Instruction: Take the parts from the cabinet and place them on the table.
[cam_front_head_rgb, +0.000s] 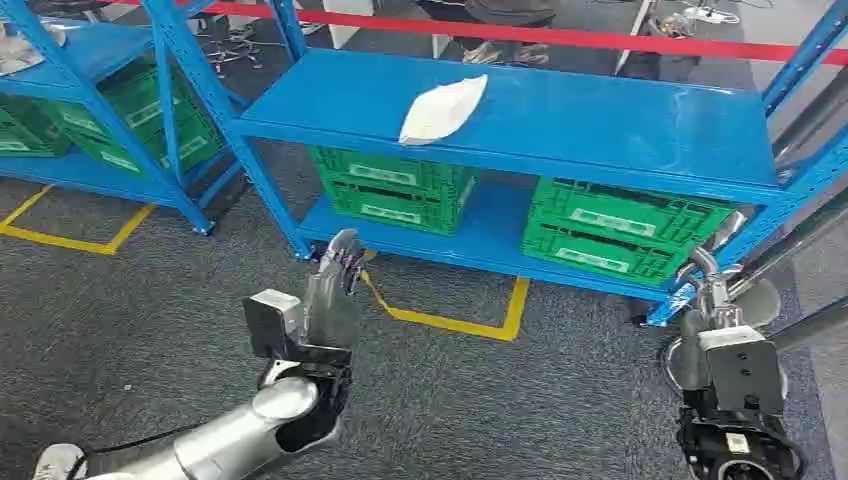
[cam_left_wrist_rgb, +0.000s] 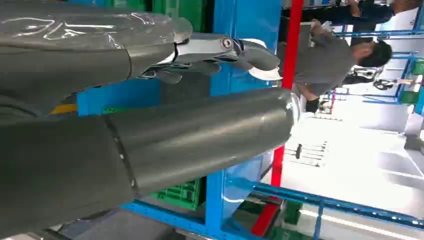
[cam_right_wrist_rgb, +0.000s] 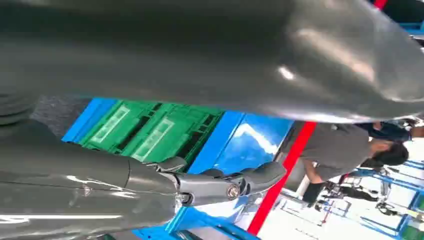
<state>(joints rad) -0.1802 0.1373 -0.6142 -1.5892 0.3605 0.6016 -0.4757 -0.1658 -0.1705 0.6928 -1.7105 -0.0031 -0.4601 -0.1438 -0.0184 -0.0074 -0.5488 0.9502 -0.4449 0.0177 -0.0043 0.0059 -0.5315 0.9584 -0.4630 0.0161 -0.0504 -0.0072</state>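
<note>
A white, leaf-shaped part lies alone on the upper board of the blue cabinet shelf, towards its left half. My left hand is raised in front of the shelf, below and left of the part, with its fingers stretched out and nothing in them. The left wrist view shows that hand with straight fingers pointing at the shelf. My right hand hangs low by the shelf's right post, fingers apart and holding nothing. The right wrist view has the same hand empty.
Four green crates stand on the lower board. A second blue rack with green crates stands at the left. Yellow tape marks the grey carpet. A red barrier strip runs behind the shelf, where a person bends over.
</note>
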